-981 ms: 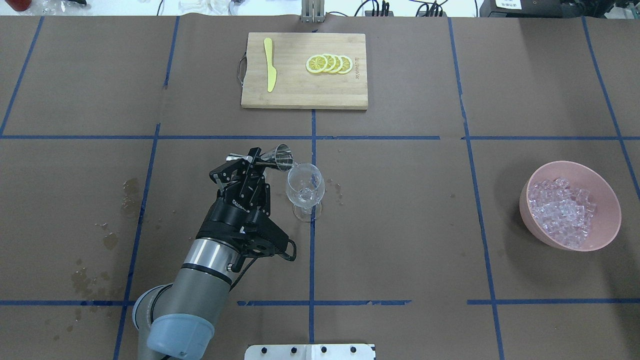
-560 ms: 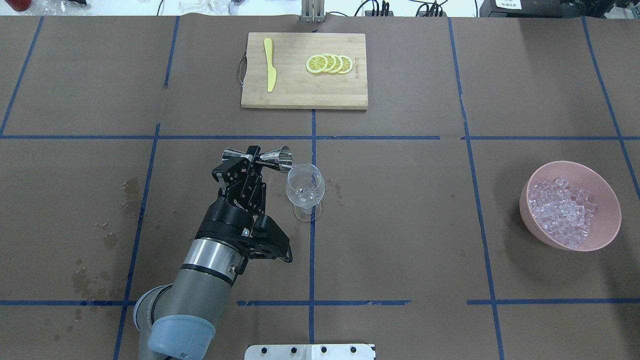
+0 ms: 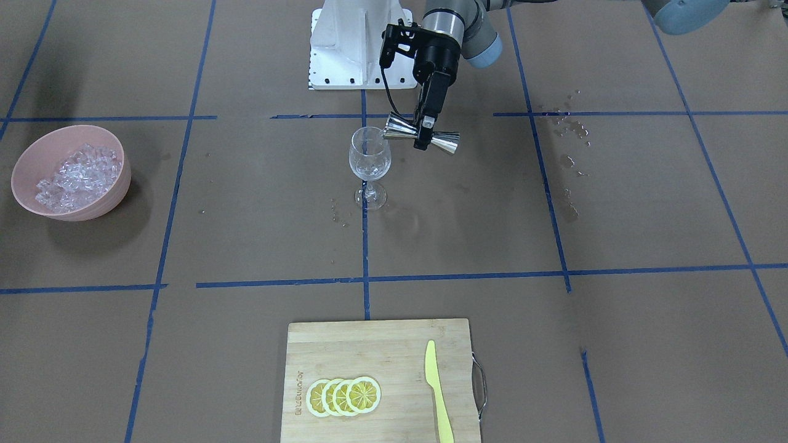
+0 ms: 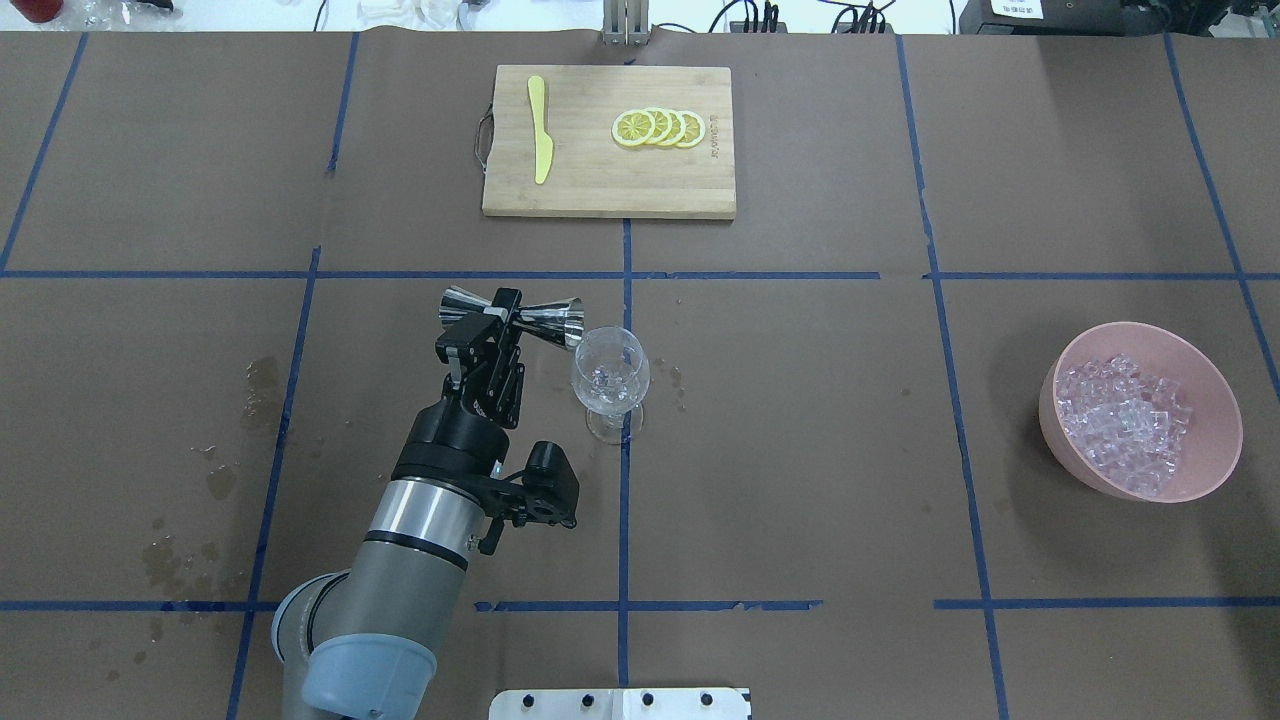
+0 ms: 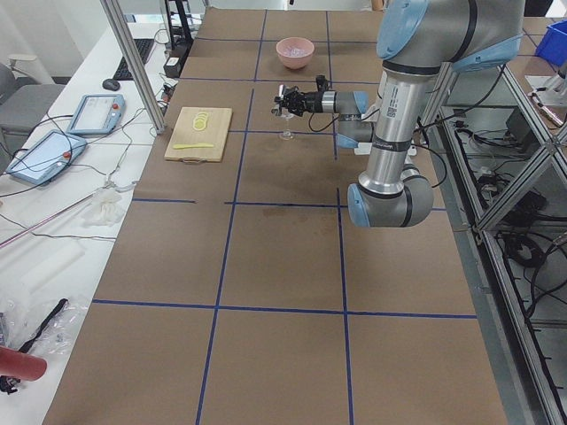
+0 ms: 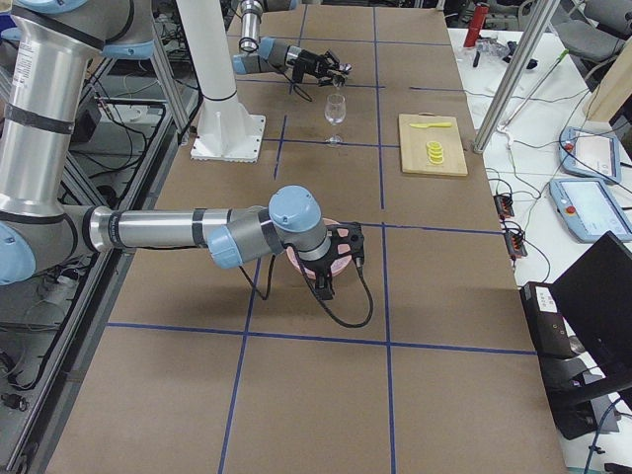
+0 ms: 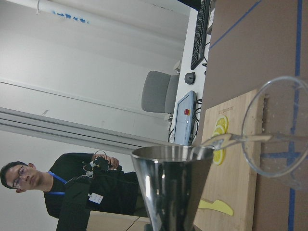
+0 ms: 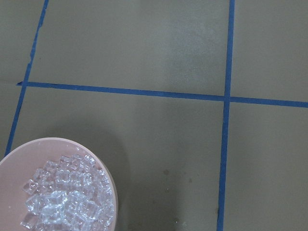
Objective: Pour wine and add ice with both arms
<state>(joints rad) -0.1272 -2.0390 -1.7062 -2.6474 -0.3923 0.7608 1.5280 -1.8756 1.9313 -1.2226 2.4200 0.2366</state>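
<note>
Left gripper [image 4: 503,312] is closed on the jigger [image 4: 545,320] waist, holding it on its side with one mouth at the glass [image 4: 610,375] rim, evidently to drain it. Right gripper [image 6: 329,269] hangs near the bowl [image 4: 1228,430] of ice [image 4: 1125,420], well apart from the glass, staged for pickup; its opening cannot be determined.

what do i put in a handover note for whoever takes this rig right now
The left end effector is shut on the jigger, held sideways with one mouth at the rim of the wine glass.
The right end effector is by the pink bowl and shows only from the side, so I cannot tell whether it is open or shut.
The ice is in the bowl. The glass stands upright mid-table.
Done: jigger brought to the glass and tipped. How much went in is unclear.
Left: finish the pour, put the jigger down, move ice into the glass.
</note>
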